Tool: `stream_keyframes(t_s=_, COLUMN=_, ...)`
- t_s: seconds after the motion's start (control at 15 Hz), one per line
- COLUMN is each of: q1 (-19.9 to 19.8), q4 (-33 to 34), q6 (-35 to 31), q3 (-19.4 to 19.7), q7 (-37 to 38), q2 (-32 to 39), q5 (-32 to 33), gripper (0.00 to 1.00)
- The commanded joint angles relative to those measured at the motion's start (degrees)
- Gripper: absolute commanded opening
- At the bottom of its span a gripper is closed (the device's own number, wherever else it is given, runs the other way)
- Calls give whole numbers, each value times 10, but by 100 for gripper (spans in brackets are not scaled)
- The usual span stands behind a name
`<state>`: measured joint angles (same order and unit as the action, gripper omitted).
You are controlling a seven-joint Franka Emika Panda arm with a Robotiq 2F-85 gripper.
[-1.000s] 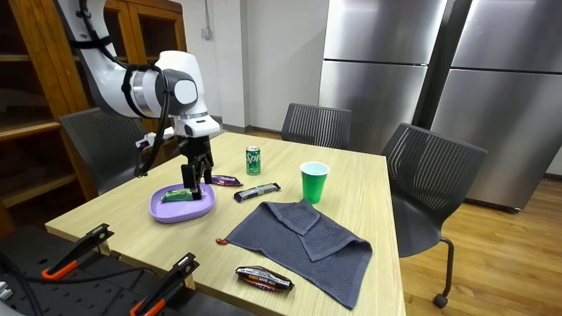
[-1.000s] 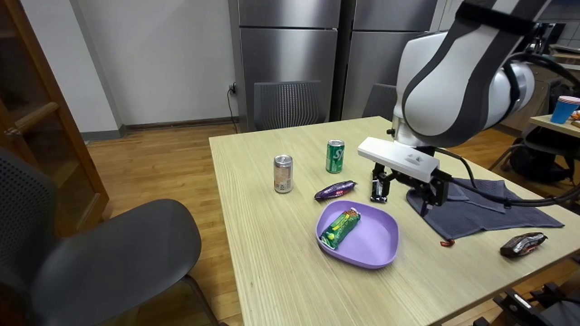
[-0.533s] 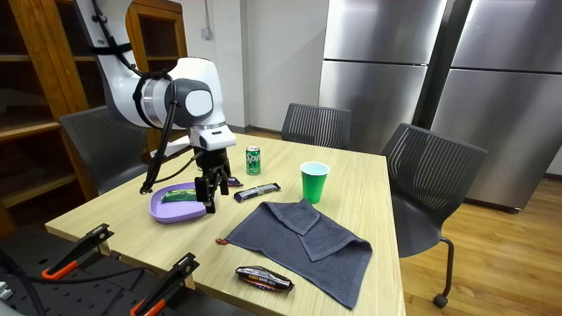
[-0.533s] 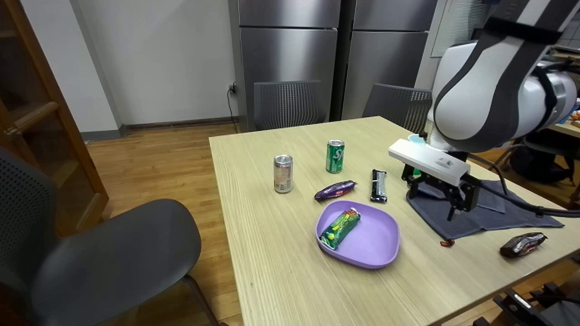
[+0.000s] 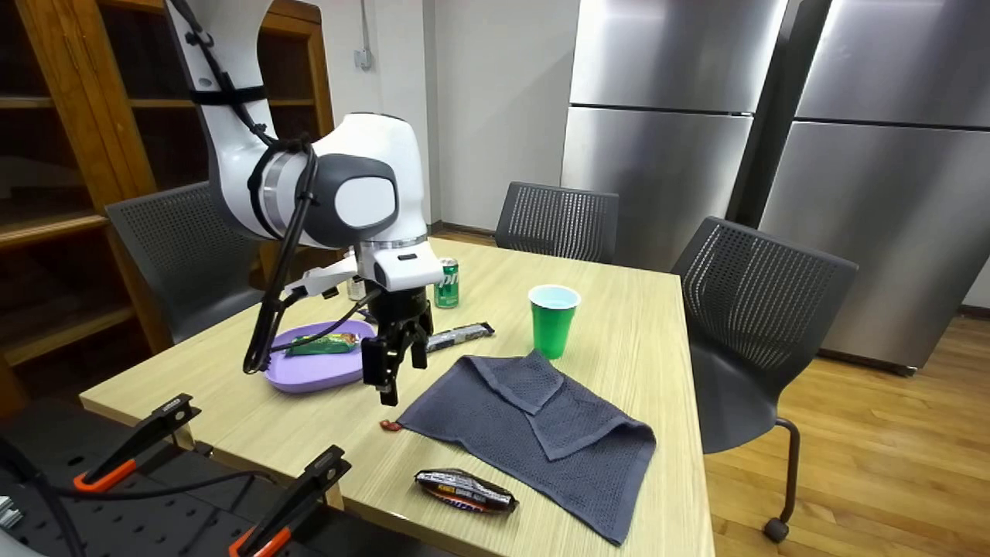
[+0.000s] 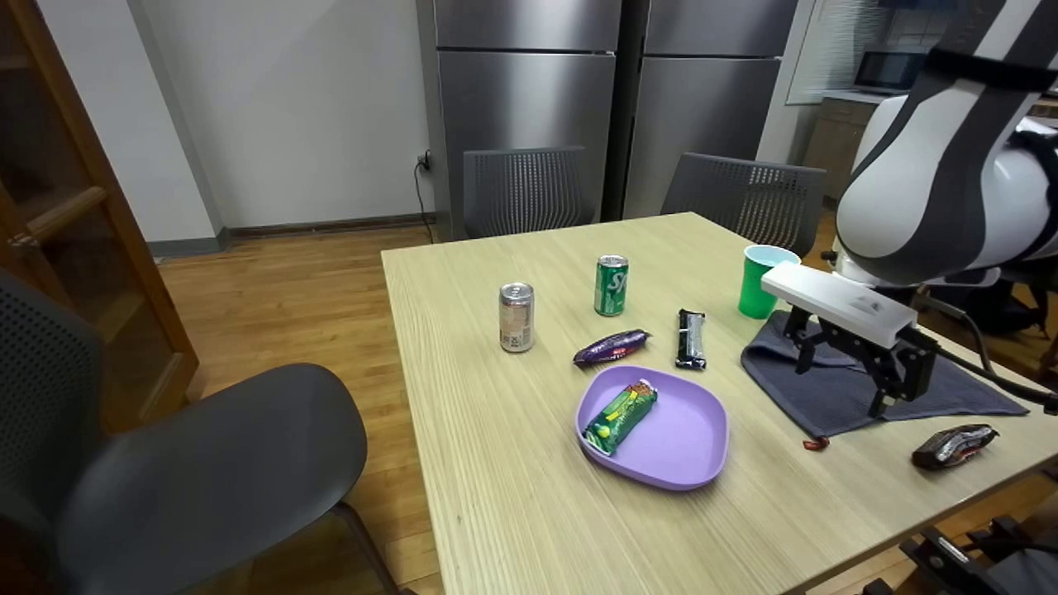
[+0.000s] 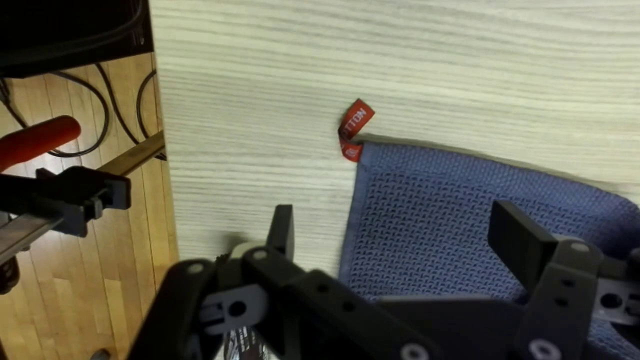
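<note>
Our gripper (image 7: 392, 230) has swung away from the purple plate (image 6: 674, 442) since the earlier frame and hangs above the tagged edge of the blue-grey towel (image 7: 420, 225). Its jaws stand wide apart with nothing held; in the wrist view they straddle that edge, 1 over the table (image 7: 250, 150), 1 over the towel. We see the red tag (image 7: 356, 118) at the towel's corner, just beyond them. Near the towel lies a dark-wrapped bar (image 5: 466, 490), close to the table's rim; a green cup (image 5: 553, 321) stands by the folded part. Farther out, the plate holds a green bar (image 6: 620, 416), with a silver-black bar (image 6: 691, 339), a purple bar (image 6: 612, 347), a green can (image 6: 612, 285) and a pale can (image 6: 517, 322) beyond it. Working well here, we judge, means checking height in both exterior views, keeping the jaws pointing straight down, and moving slowly so that neither snags the weave.
</note>
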<state>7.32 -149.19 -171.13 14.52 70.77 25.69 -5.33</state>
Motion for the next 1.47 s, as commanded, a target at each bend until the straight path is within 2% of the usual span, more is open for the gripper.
stream_keyframes(t_s=0.0, q1=-35, q4=-13, q6=-8, q3=-6, q7=-50, q2=-9, q5=-23, gripper=100)
stream_keyframes(t_s=0.73, q1=-60, q4=6, q6=-11, q3=48, q7=-136, q2=44, q5=-28, gripper=100)
stream_keyframes(t_s=1.4, q1=-83, q4=24, q6=-8, q3=62, q7=-188, q2=90, q5=-46, gripper=100)
